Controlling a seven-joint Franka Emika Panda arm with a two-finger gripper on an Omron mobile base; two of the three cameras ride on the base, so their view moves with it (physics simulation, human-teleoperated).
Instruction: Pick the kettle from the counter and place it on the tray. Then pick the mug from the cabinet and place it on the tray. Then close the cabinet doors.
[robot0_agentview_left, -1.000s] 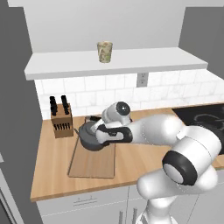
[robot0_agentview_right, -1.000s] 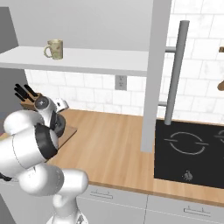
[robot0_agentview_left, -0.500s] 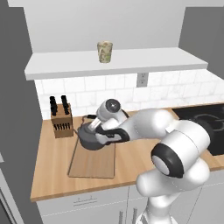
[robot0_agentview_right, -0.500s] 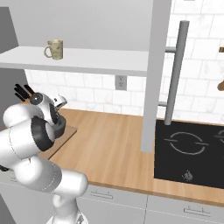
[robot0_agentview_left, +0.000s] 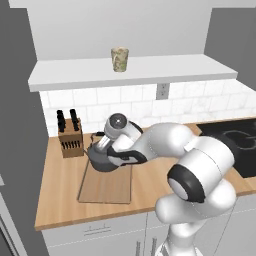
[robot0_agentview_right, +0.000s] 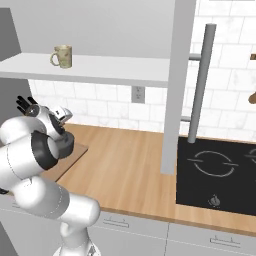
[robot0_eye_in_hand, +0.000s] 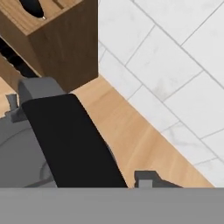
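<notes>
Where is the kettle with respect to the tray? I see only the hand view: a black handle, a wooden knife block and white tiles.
Observer: In the left base view the kettle is over the far end of the tray, close to the knife block. I cannot tell whether it touches the board.
Operator: And where is the mug?
Observer: The mug stands upright on the cabinet shelf, above the counter.
Operator: Are the doors shut?
Observer: No. In the right base view a cabinet door stands open, swung out over the counter beside the hob.
</notes>
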